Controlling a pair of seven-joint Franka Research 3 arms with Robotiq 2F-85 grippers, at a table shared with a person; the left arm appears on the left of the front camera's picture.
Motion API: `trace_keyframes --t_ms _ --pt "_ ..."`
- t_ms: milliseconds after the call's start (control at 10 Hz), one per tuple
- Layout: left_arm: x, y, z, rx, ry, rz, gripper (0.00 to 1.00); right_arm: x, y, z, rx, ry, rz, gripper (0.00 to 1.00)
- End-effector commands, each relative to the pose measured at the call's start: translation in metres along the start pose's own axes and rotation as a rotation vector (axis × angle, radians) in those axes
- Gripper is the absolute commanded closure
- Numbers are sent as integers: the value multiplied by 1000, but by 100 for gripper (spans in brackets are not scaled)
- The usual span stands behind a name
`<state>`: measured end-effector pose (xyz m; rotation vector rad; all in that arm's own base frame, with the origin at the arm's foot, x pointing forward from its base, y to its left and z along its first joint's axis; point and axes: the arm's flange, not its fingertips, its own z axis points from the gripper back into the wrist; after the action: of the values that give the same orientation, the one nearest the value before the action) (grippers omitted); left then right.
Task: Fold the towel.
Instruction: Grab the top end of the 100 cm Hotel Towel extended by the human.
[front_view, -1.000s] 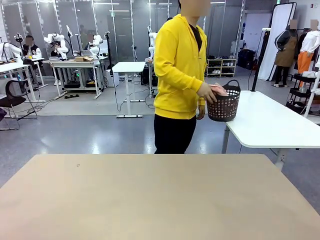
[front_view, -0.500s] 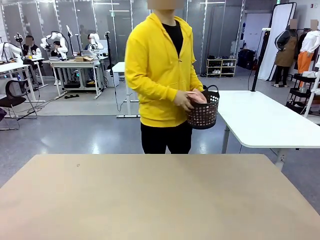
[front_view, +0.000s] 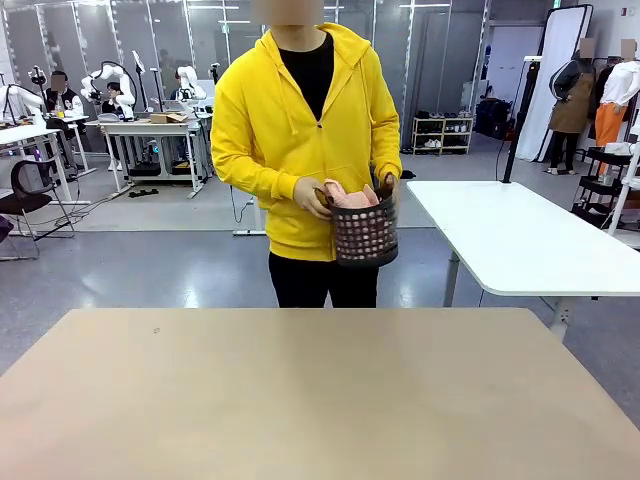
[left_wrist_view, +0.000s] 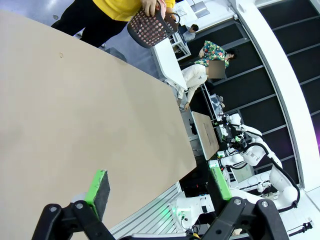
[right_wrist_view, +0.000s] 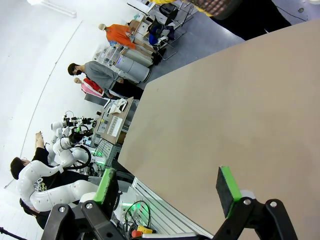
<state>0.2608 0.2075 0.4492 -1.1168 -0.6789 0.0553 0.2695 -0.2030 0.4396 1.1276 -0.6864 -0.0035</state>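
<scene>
At the table's (front_view: 320, 400) twelve o'clock a person (front_view: 300, 120) holds the basket (front_view: 364, 235) with the towel (front_view: 350, 196), likely to hand it over. The left gripper (left_wrist_view: 159, 187) and right gripper (right_wrist_view: 166, 189) hang with jaws apart, empty.

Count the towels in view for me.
1: a pink towel bunched in the black basket the person holds beyond the table's far edge. Others may lie hidden beneath it.
</scene>
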Motion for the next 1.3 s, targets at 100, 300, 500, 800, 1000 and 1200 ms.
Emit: trace_keyframes --t_ms 100,300,500,800,1000,1200 --pt "2 1 0 -21 -12 -10 0 2 0 1 15 -12 9 0" --pt "2 1 0 -21 -12 -10 0 2 0 1 15 -12 9 0" --pt "2 1 0 -21 -12 -10 0 2 0 1 15 -12 9 0" --pt "2 1 0 -21 -12 -10 0 2 0 1 15 -12 9 0" --pt "2 1 0 -21 -12 -10 0 2 0 1 15 -12 9 0" --pt "2 1 0 -21 -12 -10 0 2 0 1 15 -12 9 0"
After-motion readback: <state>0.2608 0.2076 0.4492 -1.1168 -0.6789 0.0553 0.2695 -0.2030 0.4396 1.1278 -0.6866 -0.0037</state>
